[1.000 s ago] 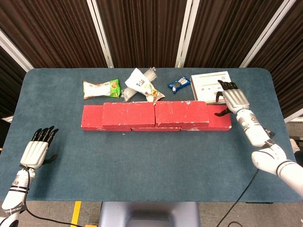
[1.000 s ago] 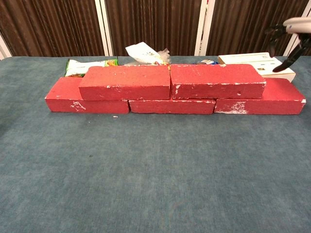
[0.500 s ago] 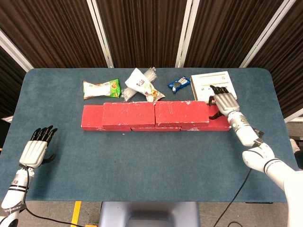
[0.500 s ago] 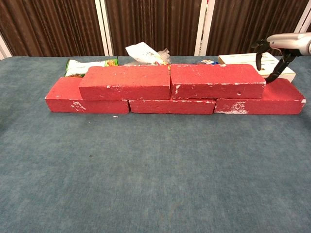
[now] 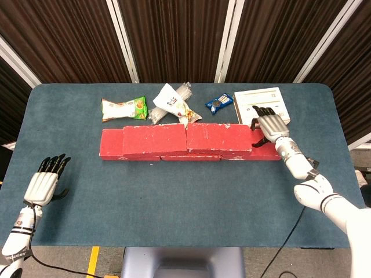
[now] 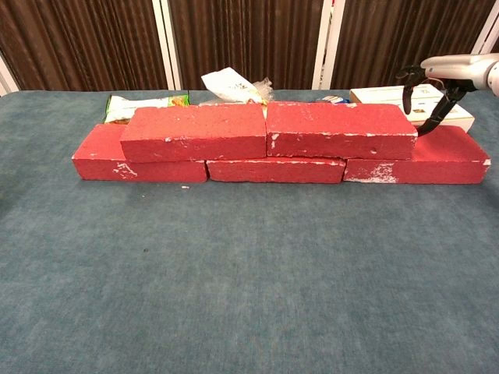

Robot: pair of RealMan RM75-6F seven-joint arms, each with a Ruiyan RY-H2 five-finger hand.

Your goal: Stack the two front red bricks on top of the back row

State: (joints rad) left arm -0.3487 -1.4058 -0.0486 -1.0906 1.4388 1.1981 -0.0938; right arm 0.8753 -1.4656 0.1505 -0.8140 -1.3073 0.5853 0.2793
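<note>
Starting nearest the robot: left hand (image 5: 43,185) resting low over the table (image 5: 185,202) near its front-left corner, fingers straight and close together, holding nothing. Beyond it, broad bare blue cloth, ample room for sweeping an arm. Farther back, at mid-table, three red bricks forming the back row (image 6: 277,168), with two upper bricks (image 6: 269,130) already lying end to end on top, joints staggered over those below, leaving a strip of bottom row exposed at each end. Likely heavy, rigid and rough-faced, with chipped white edges; little risk of slipping, best taken across the short ends or pushed flat on an end face. Right hand (image 5: 268,123) at the right end of the upper pair, fingers spread and bent down, apparently touching that end face, nothing grasped. Behind the wall, close by, a green snack bag (image 5: 124,108), white crumpled bag (image 5: 171,101), blue packet (image 5: 219,103) and white box (image 5: 259,103), crowding the far side.
</note>
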